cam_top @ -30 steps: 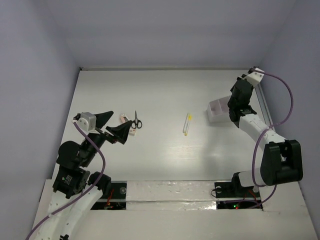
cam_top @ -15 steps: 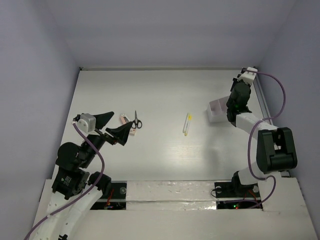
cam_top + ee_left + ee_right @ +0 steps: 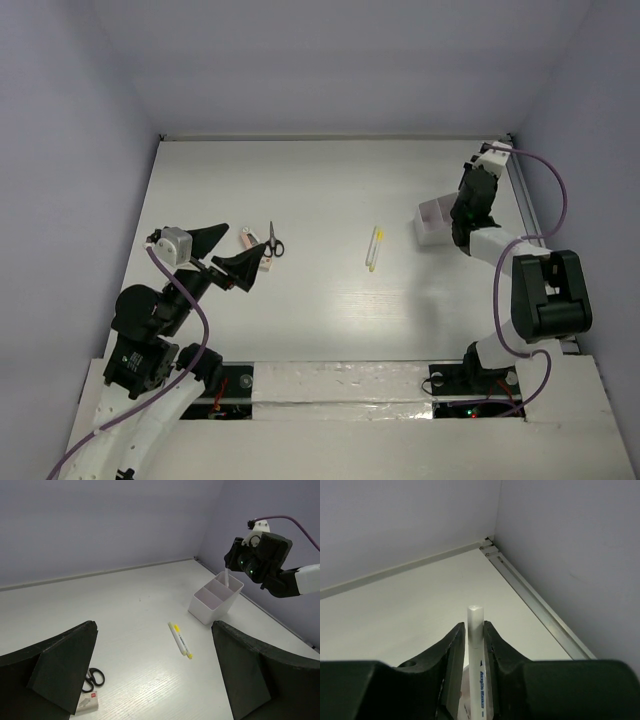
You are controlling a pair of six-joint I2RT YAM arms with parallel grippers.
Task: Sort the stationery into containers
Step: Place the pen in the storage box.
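My right gripper [image 3: 474,627] is shut on a thin white pen [image 3: 476,645] with blue lettering, held upright. In the left wrist view that pen [image 3: 226,576] points down into the back compartment of the white two-part container [image 3: 215,600], under the right gripper [image 3: 245,562]. From above, the right gripper [image 3: 463,205] hangs over the container [image 3: 435,221]. Two pens [image 3: 374,247] with yellow ends lie side by side mid-table. Black-handled scissors [image 3: 273,241] and a small pale block [image 3: 246,238] lie by my left gripper [image 3: 225,252], which stands open and empty above the table.
A metal rail [image 3: 525,205] runs along the table's right edge, close behind the container. Walls close the table at the back and on both sides. The small block [image 3: 87,702] with a red mark lies beside the scissors [image 3: 92,677].
My right wrist has swung a little to the left and closer over the container, carrying the pen. The left arm has not moved.
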